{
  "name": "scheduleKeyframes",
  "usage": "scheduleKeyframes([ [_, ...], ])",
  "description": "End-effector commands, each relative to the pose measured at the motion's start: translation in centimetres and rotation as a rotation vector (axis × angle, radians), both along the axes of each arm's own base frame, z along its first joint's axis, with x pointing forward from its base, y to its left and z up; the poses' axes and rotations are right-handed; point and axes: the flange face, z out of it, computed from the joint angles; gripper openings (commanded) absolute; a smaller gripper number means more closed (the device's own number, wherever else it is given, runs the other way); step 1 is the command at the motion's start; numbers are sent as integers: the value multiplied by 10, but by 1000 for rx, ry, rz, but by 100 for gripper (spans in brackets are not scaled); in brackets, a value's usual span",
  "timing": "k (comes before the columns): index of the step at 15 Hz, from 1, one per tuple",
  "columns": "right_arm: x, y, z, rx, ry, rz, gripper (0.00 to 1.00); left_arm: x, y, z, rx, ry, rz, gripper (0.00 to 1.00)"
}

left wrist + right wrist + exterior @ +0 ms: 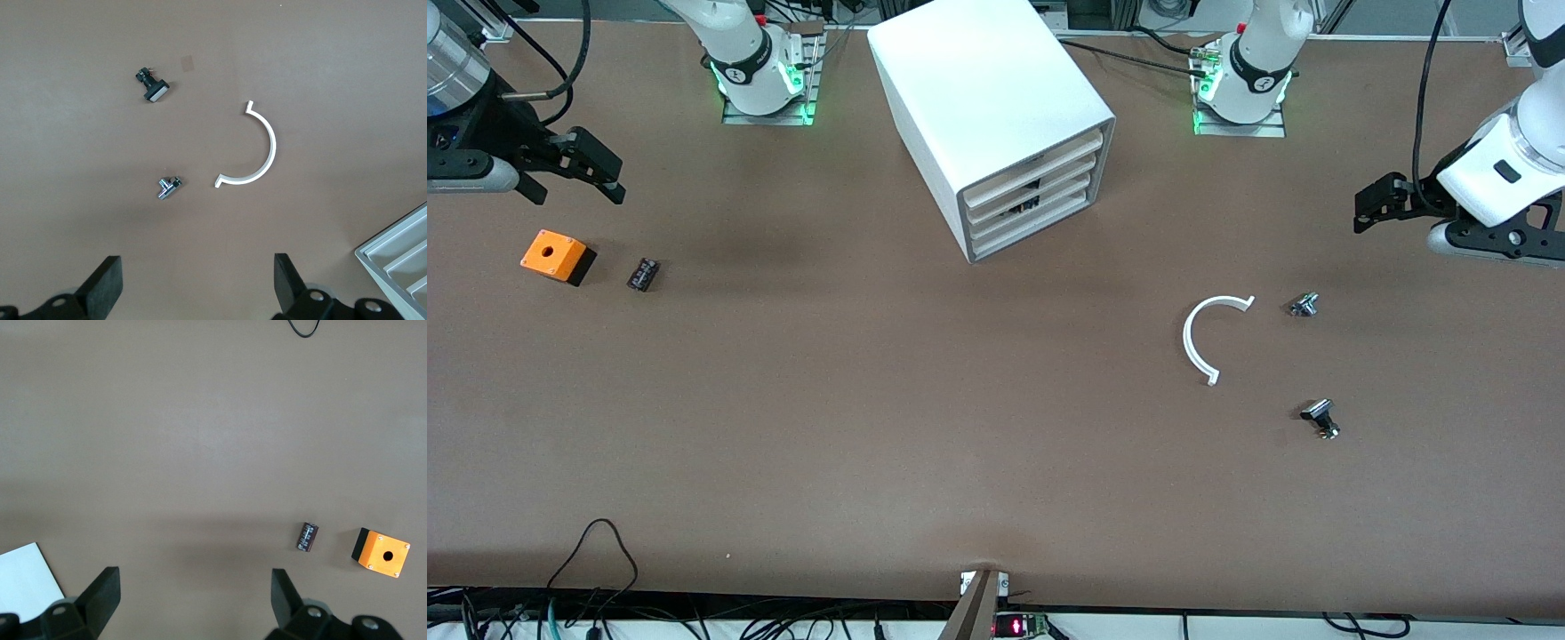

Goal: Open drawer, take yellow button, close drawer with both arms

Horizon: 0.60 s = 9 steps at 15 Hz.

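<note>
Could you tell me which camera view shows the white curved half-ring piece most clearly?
The left wrist view: the white half-ring lies unobstructed on the table, its hooked ends plain to see. The front view shows it smaller, near two small metal parts. The right wrist view does not show it.

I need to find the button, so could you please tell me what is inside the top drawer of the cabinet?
The drawer is shut in the cabinet, so its contents are hidden; only its cream front shows. A small black button is visible on the table near the white half-ring.
</note>
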Motion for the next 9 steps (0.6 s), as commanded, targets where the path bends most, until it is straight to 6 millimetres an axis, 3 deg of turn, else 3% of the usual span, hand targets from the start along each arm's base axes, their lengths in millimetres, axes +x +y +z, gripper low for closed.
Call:
scheduleKeyframes([
  [1,-2,-3,10,7,-8,5,100,-1,-1,4,4,1,4,100],
  [4,0,-17,10,26,-13,-16,100,-1,-1,4,6,1,5,100],
  [9,-2,-17,18,21,-33,56,100,-1,-1,4,6,1,4,100],
])
